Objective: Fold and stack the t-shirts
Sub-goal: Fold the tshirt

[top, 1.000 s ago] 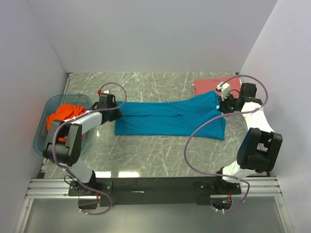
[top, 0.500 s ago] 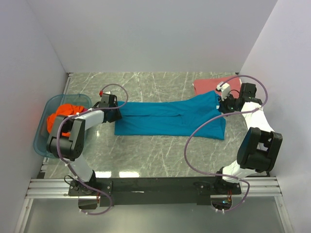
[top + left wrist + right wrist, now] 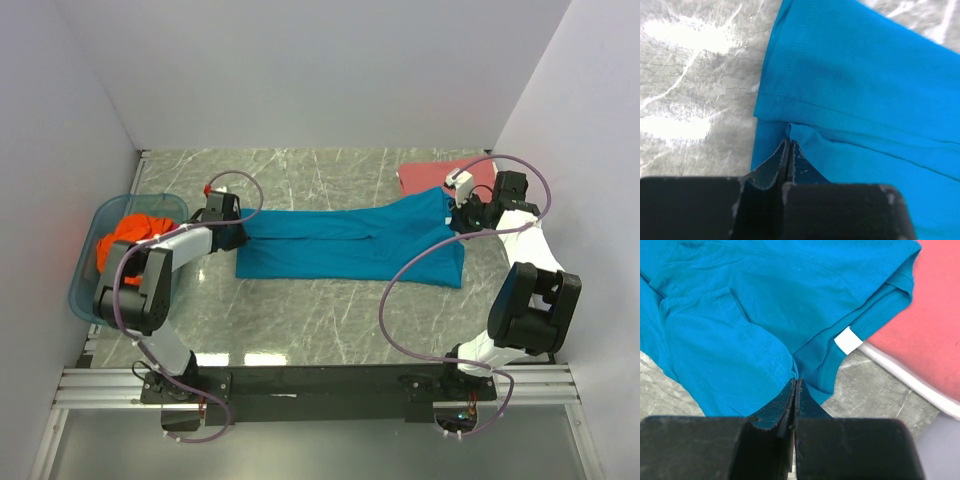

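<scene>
Both arms share one build. The left arm (image 3: pixel 180 245) and the right arm (image 3: pixel 520 232) each pair chunky matt-black joint housings with smooth white link shells. A grey-purple cable (image 3: pixel 236 173) loops off the left arm, and a longer cable (image 3: pixel 384 300) of the same colour loops off the right. A small red mark (image 3: pixel 207 187) (possibly a button or tag, too small to tell) sits by the left wrist. The left gripper (image 3: pixel 788 145) and the right gripper (image 3: pixel 794 385) have black tapered fingers with pale scuffs.
</scene>
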Tool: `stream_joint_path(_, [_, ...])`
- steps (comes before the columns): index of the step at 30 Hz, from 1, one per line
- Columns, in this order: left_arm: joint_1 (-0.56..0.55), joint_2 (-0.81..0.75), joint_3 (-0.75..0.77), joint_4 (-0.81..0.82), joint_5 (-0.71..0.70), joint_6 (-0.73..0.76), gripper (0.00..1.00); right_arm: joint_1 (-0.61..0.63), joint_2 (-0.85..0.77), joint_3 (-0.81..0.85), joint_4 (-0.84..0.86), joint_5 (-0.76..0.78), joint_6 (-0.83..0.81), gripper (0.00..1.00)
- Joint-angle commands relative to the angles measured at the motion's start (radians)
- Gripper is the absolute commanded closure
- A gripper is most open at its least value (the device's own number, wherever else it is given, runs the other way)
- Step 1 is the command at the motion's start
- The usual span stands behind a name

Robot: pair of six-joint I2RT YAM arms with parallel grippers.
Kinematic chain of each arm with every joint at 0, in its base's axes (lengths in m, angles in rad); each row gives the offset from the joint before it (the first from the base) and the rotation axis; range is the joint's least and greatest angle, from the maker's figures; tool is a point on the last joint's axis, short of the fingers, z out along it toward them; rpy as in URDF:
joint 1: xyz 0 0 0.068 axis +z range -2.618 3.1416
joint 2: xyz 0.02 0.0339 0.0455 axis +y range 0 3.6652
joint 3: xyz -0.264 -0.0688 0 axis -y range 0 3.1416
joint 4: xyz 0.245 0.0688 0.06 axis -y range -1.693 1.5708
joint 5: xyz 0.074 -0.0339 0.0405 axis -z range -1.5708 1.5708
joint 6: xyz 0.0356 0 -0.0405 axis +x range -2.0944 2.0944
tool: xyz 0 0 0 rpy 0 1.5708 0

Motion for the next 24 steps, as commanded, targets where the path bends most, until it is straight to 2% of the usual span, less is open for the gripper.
stream_joint_path(1, [0.0,-0.123,-0.019,0.011,0.023,0.001,1.0,0.004,-0.04,0.008,0.007,-0.015,-0.018,1.0])
stream_joint_path(9, [0.0,-0.378,-0.203,0.013,0.077,-0.061,0.99,-0.016,-0.163,-0.019,-0.025,-0.046,-0.024,1.0])
stream_joint_path(16, [0.0,-0.66,-0.389,-0.043,0.129,-0.122,0.99,-0.016,-0.241,-0.067,-0.037,-0.061,-0.026,1.0])
stream_joint_path(24, [0.0,-0.811,-0.443,-0.112,0.125,-0.174,1.0,-0.02,-0.296,-0.116,-0.031,-0.043,-0.029,1.0])
